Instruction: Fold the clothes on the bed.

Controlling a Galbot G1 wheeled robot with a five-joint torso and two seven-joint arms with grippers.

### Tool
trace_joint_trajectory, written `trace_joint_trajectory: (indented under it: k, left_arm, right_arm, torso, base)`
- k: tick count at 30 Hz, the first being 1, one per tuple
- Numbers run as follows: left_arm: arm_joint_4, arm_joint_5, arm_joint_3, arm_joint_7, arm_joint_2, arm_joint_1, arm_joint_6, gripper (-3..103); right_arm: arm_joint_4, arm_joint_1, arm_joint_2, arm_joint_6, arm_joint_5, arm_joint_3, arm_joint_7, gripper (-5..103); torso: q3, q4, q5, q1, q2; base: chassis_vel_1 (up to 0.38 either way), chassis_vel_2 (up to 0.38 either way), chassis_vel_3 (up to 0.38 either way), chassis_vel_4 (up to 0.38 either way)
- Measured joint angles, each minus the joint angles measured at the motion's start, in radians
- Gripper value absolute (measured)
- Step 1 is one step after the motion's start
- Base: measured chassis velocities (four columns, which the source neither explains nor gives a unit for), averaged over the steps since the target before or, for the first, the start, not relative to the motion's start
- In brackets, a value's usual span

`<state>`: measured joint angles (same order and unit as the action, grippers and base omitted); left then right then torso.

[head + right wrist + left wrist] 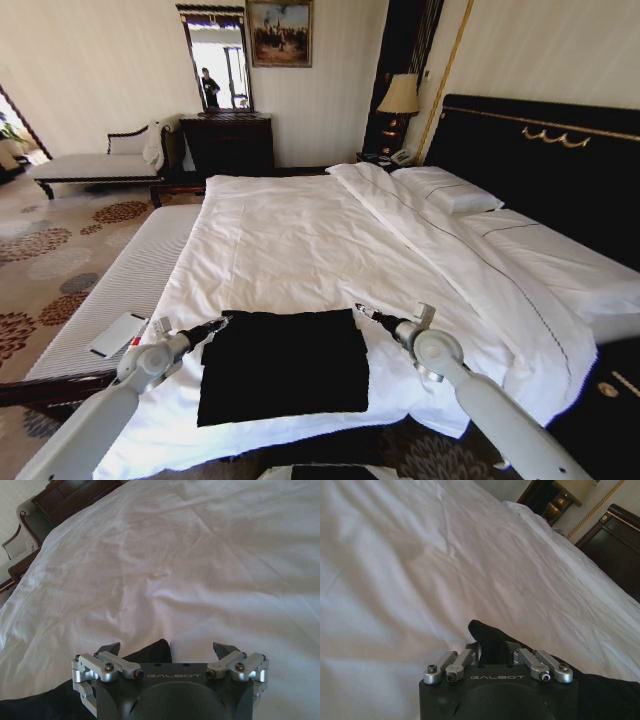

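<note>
Head view: the black cotton T-shirt (283, 365), already folded into a rectangle, lies on the white-duveted bed (300, 240) near its foot, between both arms.

Left wrist view: the left gripper (487, 645) is closing on the shirt's far corner.

Right wrist view: the right gripper (167, 652) is released, straddling the other far corner; I judge closing comes next.

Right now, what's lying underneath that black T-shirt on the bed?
The black T-shirt rests flat on the bed's white duvet, which shows all around it. The patch of duvet right beneath is covered, so anything there can't be seen.
</note>
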<state>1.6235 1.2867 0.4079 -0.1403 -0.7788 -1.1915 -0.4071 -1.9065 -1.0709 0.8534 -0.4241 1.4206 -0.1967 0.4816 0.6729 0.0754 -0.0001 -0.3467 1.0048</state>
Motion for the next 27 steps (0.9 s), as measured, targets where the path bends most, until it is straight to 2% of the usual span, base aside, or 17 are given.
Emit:
trace_joint_trajectory:
  k: [1,4,5,8,21,22,24,27]
  left_arm:
    - [0.0,-0.004,0.001,-0.001,0.001,-0.001,0.003,28]
    - [-0.003,-0.018,0.006,-0.005,0.005,-0.005,0.016,11]
    - [-0.003,-0.018,0.006,-0.005,0.005,-0.005,0.016,11]
    - [-0.001,-0.022,0.013,-0.005,0.008,-0.01,0.022,3]
    - [0.019,-0.044,0.04,-0.016,0.014,-0.044,0.04,2]
    - [0.019,-0.045,0.041,-0.016,0.014,-0.044,0.041,2]
    - [0.02,-0.048,0.042,-0.016,0.014,-0.045,0.044,2]
    - [0.02,-0.052,0.043,-0.017,0.013,-0.045,0.047,2]
  right_arm:
    - [0.003,0.003,0.001,-0.005,0.005,0.002,-0.005,100]
    - [0.024,0.03,0.013,-0.034,0.026,0.024,-0.035,100]
    - [0.024,0.03,0.013,-0.034,0.026,0.024,-0.035,100]
    - [0.069,0.062,0.026,-0.061,-0.001,0.054,-0.074,100]
    - [0.209,0.134,0.074,-0.077,-0.051,0.147,-0.154,100]
    - [0.214,0.136,0.076,-0.075,-0.052,0.15,-0.16,103]
    - [0.224,0.142,0.08,-0.066,-0.053,0.154,-0.175,95]
    - [0.23,0.146,0.082,-0.055,-0.054,0.157,-0.187,90]
  torso:
    - [0.0,0.0,0.0,0.0,0.0]
    - [0.0,0.0,0.0001,0.0,0.0]
    - [0.0,0.0,0.0001,0.0,0.0]
    - [0.0,0.0,0.0,0.0,0.0]
    - [0.0,-0.0001,0.0,0.0,0.0]
    - [0.0,-0.0001,0.0,0.0,0.0]
    - [0.0,0.0,0.0001,0.0,0.0]
    - [0.0,-0.0001,0.0001,0.0,0.0]
  base:
    - [0.0,0.0,0.0,0.0]
    - [0.0,0.0,0.0,0.0]
    - [0.0,0.0,0.0,0.0]
    - [0.0,0.0,0.0,0.0]
    - [0.0,0.0,0.0,0.0]
    - [0.0,0.0,0.0,0.0]
    - [0.0,0.0,0.0,0.0]
    - [0.0,0.0,0.0,0.0]
